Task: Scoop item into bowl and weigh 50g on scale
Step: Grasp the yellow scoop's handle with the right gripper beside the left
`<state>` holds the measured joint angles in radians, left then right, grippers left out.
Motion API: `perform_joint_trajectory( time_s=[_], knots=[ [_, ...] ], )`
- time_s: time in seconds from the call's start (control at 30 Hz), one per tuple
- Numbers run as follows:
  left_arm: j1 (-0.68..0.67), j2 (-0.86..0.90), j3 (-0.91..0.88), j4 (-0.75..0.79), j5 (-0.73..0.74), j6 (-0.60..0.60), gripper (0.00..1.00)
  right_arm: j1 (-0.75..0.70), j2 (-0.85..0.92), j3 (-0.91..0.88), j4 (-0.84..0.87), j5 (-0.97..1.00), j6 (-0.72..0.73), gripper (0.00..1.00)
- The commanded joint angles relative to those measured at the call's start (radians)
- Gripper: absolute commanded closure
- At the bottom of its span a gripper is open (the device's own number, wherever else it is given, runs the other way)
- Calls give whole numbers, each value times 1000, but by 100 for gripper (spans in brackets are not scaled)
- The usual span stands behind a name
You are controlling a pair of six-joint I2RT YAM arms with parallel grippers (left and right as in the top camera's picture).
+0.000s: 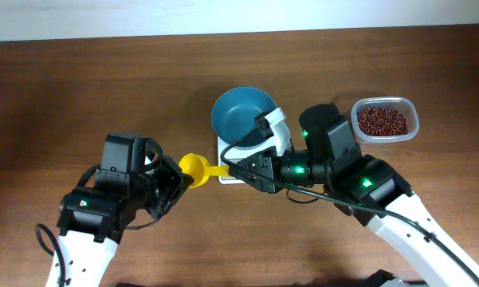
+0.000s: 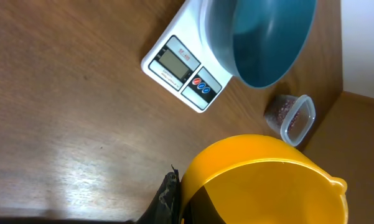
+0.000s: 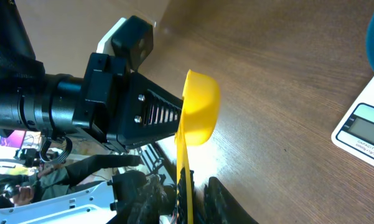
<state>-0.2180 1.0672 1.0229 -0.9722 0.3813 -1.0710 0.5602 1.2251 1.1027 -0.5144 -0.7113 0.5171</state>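
A yellow scoop (image 1: 195, 167) hangs above the table between my two grippers. My left gripper (image 1: 183, 171) is shut on its cup, with a black finger against the cup wall in the left wrist view (image 2: 174, 186). My right gripper (image 1: 235, 170) straddles the thin handle (image 3: 185, 180), with a gap beside one finger. The scoop cup (image 2: 267, 180) is empty. The teal-blue bowl (image 1: 241, 114) sits empty on the white scale (image 2: 174, 62). The red-brown beans (image 1: 382, 121) lie in a clear tub (image 1: 412, 112) at the far right.
The scale's display and its red and blue buttons (image 2: 201, 86) face the left arm. The scale's corner (image 3: 361, 130) shows in the right wrist view. The tub (image 2: 299, 121) stands right of the bowl, near the table's back edge.
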Motion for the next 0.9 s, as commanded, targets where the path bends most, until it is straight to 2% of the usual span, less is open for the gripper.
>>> perform_joint_trajectory(
  time_s=[0.0,0.87],
  knots=[
    [-5,1,12,17,-10,-14,100,17,7,-7,8,-18,-3,74],
    [-82,1,12,75,-11,-17,100,35,12,-7,33,-17,-3,79]
  ],
)
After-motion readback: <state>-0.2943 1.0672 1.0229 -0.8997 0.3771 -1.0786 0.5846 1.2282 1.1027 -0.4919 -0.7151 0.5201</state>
